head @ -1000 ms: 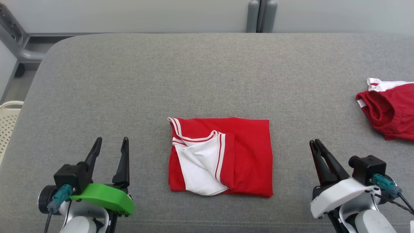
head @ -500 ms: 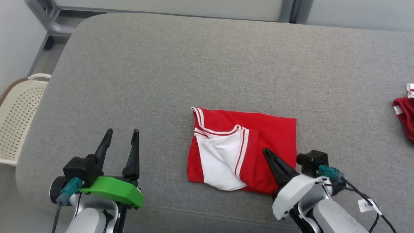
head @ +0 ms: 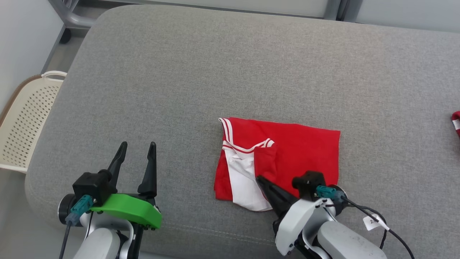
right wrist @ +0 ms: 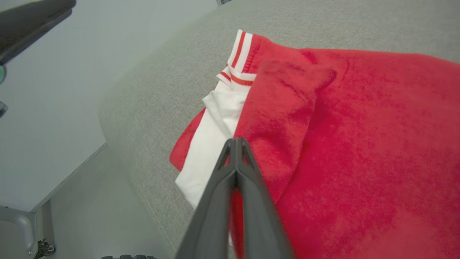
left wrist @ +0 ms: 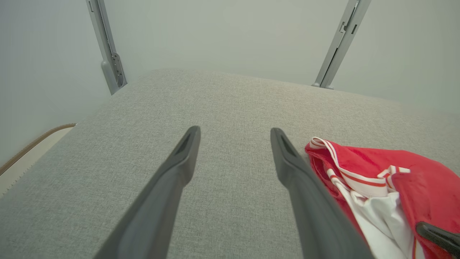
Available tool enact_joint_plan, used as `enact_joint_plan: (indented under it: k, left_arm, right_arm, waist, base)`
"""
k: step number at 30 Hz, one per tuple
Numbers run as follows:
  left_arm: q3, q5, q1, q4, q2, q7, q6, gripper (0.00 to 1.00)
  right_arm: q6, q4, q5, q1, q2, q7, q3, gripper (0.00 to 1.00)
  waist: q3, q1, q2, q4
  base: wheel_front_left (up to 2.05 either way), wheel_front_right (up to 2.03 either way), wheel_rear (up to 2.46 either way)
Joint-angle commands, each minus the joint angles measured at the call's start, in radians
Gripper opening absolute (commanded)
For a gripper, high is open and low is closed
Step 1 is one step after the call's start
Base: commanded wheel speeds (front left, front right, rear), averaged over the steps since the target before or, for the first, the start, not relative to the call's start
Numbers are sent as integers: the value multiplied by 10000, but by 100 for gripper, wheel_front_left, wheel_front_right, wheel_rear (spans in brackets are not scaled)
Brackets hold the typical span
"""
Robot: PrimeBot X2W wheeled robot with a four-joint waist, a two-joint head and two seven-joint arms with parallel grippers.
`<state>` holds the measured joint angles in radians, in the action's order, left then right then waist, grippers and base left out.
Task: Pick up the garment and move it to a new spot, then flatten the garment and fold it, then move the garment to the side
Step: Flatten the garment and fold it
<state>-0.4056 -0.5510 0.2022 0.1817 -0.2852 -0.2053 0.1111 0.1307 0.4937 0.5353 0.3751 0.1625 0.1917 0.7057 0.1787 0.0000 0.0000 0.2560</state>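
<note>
Head view looks down on a grey padded bench (head: 215, 64) with the red garment (head: 302, 151) lying folded into a rough rectangle near the front edge, a little right of centre. A white panel (head: 244, 176) with red-and-white striped trim shows on its left part, and a red flap (head: 266, 158) lies folded over part of that panel. The right end effector (head: 259, 178) reaches in from the lower right, its two dark fingers pressed together into one point whose tip rests on the garment at the lower edge of the flap. In the right wrist view the same end effector (right wrist: 235, 141) is closed, tips meeting right where the red flap meets the white panel (right wrist: 215, 133); whether any cloth is pinched between them cannot be told. The left end effector (head: 137, 144) sits over bare bench at the lower left, well apart from the garment, its fingers spread wide and holding nothing. The left wrist view shows those fingers (left wrist: 194, 133) parted above the grey fabric, with the garment's striped corner (left wrist: 323, 144) just beside the right-hand one. A cream perforated basket (head: 21, 122) stands off the bench's left end, and a scrap of another red cloth (head: 456, 120) shows at the right edge.
</note>
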Motion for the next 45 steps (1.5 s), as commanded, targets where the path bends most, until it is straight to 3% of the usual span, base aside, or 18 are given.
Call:
enact_joint_plan:
  k: [1,6,13,20,28,29,30,31,45]
  left_arm:
    - [11,-20,212,61,20,-78,-47,100]
    - [4,-40,268,143,37,-136,-80,100]
    - [57,-90,255,218,-4,-194,-22,100]
    - [83,-94,149,227,-129,-173,44,100]
    - [75,-109,29,105,-286,-95,108,100]
    - [61,-105,11,85,-301,-83,117,100]
    - [54,-103,-5,70,-318,-53,126,100]
    - [41,-98,-26,56,-338,-25,144,100]
    - [26,-93,-429,-246,-603,185,417,100]
  right_arm:
    - [-2,-21,243,161,113,22,458,0]
    - [-2,-237,1027,341,312,137,1608,0]
    - [-1,-334,1259,505,501,631,1053,0]
    - [-2,-701,789,178,545,736,-333,0]
    - [-1,-1161,14,-617,457,741,-2600,0]
    - [-2,-1237,-128,-698,440,742,-2835,26]
    - [-2,-1329,-238,-806,400,742,-3063,69]
    - [-2,-1385,-374,-910,375,742,-3259,100]
    - [-2,-2881,-2139,-2429,591,342,-5336,100]
  waist:
    - [18,0,0,-28]
    - [53,0,0,-55]
    - [27,0,0,-147]
    - [-127,0,0,-410]
    - [-361,0,0,-839]
    - [-388,0,0,-895]
    - [-422,0,0,-950]
    - [-450,0,0,-1001]
    - [-943,0,0,-1670]
  base:
    - [0,0,0]
    - [0,0,0]
    - [0,0,0]
    - [0,0,0]
    - [0,0,0]
    - [0,0,0]
    - [0,0,0]
    - [0,0,0]
    - [0,0,0]
